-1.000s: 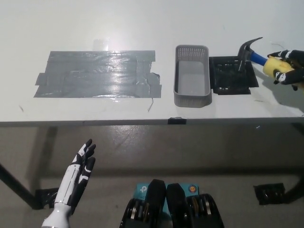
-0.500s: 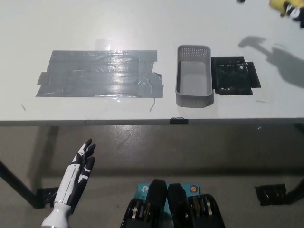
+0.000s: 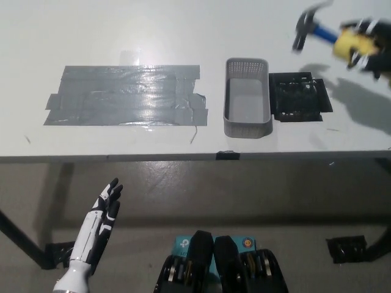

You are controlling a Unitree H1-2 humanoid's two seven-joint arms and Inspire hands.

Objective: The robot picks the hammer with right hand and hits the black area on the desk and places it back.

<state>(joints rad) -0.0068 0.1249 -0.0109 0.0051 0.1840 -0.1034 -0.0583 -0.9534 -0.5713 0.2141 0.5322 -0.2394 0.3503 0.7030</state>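
I see my right hand clenched on the hammer above the desk, up and to the right of the black area. The shaft runs leftward from my grip, head hanging just beyond the patch's far edge. My left hand, fingers spread, hangs below the desk, far from the patch.

This looks like a lab or test workshop. A plain white desk fills the upper half of the frame, with a patch of grey tape strips at upper left and a black taped square at upper right. Below lies a bare, scuffed concrete floor.
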